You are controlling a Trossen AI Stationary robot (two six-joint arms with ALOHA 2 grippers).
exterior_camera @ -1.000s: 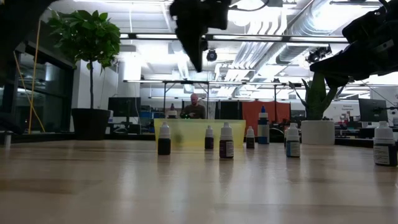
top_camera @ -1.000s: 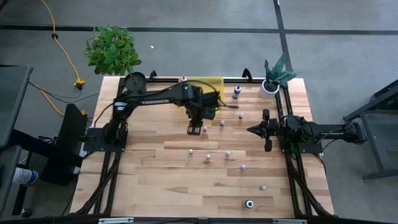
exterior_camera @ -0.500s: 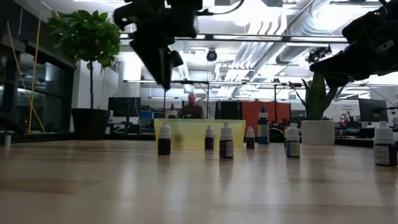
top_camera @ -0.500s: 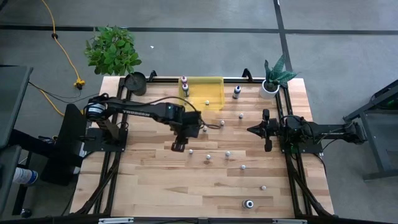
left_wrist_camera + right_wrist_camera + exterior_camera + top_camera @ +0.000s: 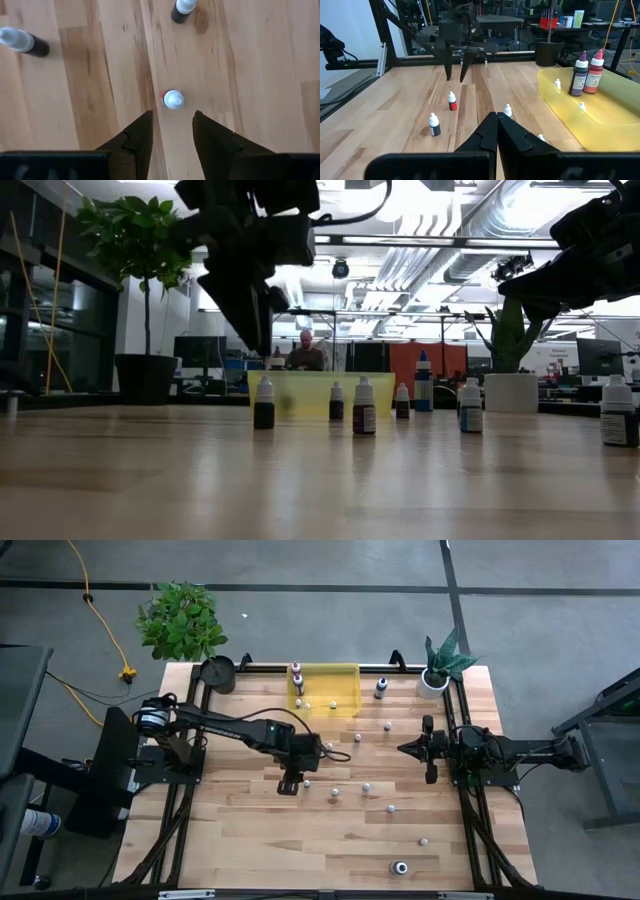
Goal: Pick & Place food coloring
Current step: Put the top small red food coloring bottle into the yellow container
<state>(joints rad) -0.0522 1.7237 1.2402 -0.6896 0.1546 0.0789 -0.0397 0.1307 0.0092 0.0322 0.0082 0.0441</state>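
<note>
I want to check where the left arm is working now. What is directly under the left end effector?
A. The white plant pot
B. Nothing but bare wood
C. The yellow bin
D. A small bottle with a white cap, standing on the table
D: in the left wrist view the open left end effector hangs over a small bottle with a white cap, standing on the table, not yet gripped.

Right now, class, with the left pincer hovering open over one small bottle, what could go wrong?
1. The left pincer sits slightly off the red bottle; a finger might tip it.
2. Two dark bottles stand nearby; a toppled bottle could roll into them.
</note>
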